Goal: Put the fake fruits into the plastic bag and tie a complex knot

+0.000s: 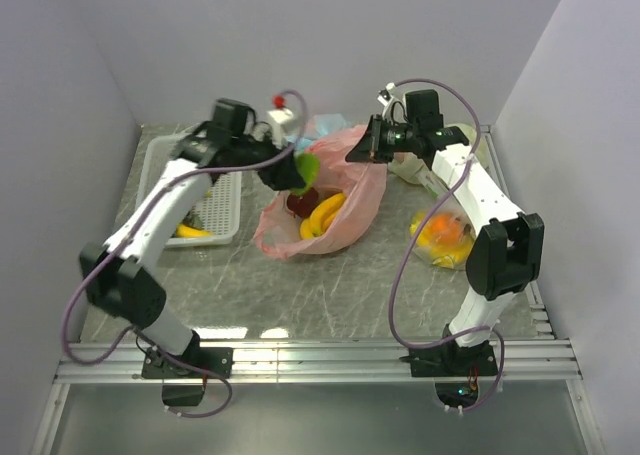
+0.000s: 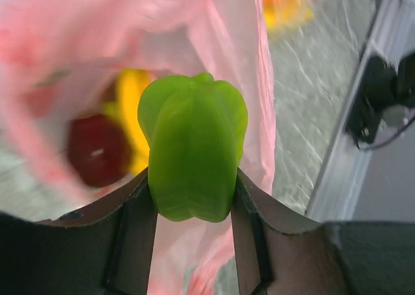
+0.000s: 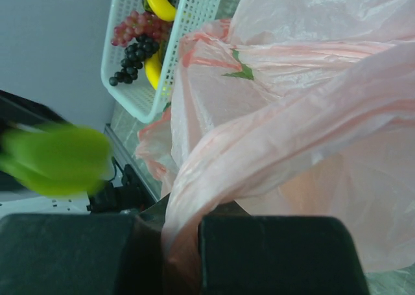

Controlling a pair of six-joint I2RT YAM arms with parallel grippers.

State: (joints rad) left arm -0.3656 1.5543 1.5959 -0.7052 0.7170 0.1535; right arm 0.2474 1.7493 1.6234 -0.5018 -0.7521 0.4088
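Though thin, pink bag (image 1: 362, 193) crinkly, translucent.

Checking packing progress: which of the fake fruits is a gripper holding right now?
The green pepper-shaped piece, pinched by the left gripper at the mouth of the pink bag. The banana and red apple lie inside it, ungripped.

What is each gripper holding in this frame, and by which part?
The left gripper clamps the green pepper across its sides, near one end. The right gripper pinches a gathered edge of the pink bag.
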